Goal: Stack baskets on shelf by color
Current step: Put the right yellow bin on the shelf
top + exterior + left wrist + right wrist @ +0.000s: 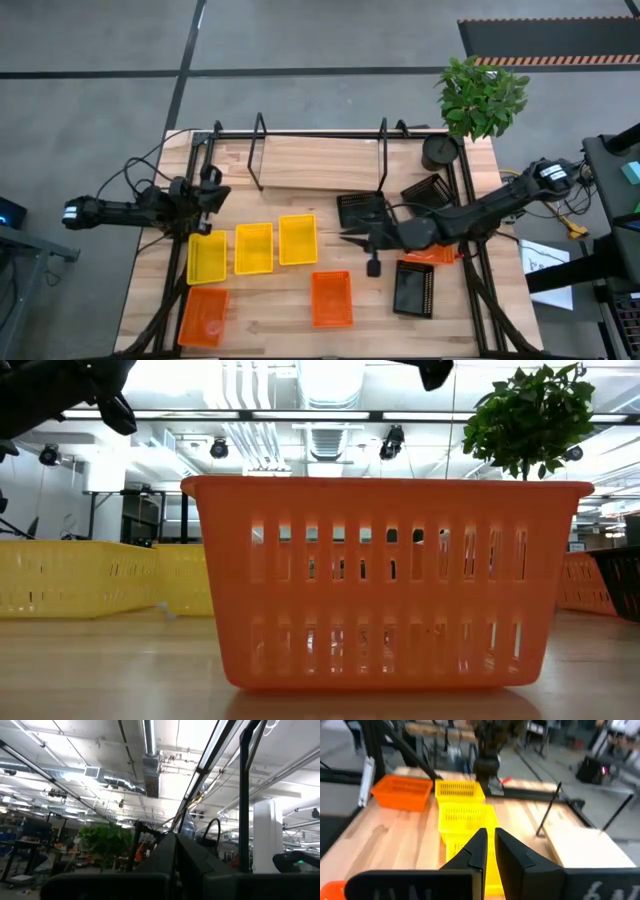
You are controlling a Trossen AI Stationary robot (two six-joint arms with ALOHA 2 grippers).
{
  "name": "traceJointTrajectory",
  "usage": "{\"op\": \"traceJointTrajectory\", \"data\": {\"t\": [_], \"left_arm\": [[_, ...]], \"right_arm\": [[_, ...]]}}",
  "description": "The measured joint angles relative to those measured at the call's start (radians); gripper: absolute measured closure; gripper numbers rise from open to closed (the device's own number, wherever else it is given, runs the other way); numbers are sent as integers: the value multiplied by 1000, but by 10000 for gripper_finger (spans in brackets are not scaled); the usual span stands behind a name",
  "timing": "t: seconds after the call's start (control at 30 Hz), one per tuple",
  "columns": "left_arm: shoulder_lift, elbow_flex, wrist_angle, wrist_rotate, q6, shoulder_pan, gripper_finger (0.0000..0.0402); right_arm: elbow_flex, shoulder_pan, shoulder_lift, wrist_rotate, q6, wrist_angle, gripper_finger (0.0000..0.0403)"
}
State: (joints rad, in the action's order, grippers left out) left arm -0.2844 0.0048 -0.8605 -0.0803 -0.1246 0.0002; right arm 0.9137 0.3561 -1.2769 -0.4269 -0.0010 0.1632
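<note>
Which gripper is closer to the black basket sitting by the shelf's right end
Right. The right gripper sits just beside the black basket; the left gripper waits across the table past the yellow baskets.

From table height you see one orange basket point(385, 582) filling the middle of the picture and hiding whatever lies behind it; the yellow baskets point(95, 577) beside it are cut by the picture's edge, and a black basket point(622, 582) barely enters at the opposite edge; of the arms you get only dark fragments at the top, too little to tell apart. From overhead, the right arm point(480, 212) covers most of an orange basket point(437, 256) near the table's right side; the corner orange basket point(203, 318) sits partly behind the frame struts. The left wrist view shows you mostly ceiling; the right wrist view is blurred beyond the near baskets.
</note>
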Motion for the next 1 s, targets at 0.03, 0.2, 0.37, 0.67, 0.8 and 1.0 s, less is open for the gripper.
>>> {"op": "traceJointTrajectory", "data": {"t": [0.03, 0.2, 0.37, 0.67, 0.8, 1.0], "left_arm": [[0, 0, 0, 0, 0, 0, 402], [-4, 0, 6, -1, 0, 0, 402], [3, 0, 5, -2, 0, 0, 402], [4, 0, 4, -3, 0, 0, 402], [5, 0, 4, -3, 0, 0, 402], [12, 0, 0, -3, 0, 0, 402]], "right_arm": [[38, 0, -20, -2, 25, -61, 375], [221, -8, -138, -47, 89, -284, 373], [387, -28, -274, -43, 53, -389, 346], [618, -93, -494, 105, 29, -504, 232], [671, -121, -576, 257, 72, -504, 199], [708, -139, -678, 304, 128, -520, 187]]}}
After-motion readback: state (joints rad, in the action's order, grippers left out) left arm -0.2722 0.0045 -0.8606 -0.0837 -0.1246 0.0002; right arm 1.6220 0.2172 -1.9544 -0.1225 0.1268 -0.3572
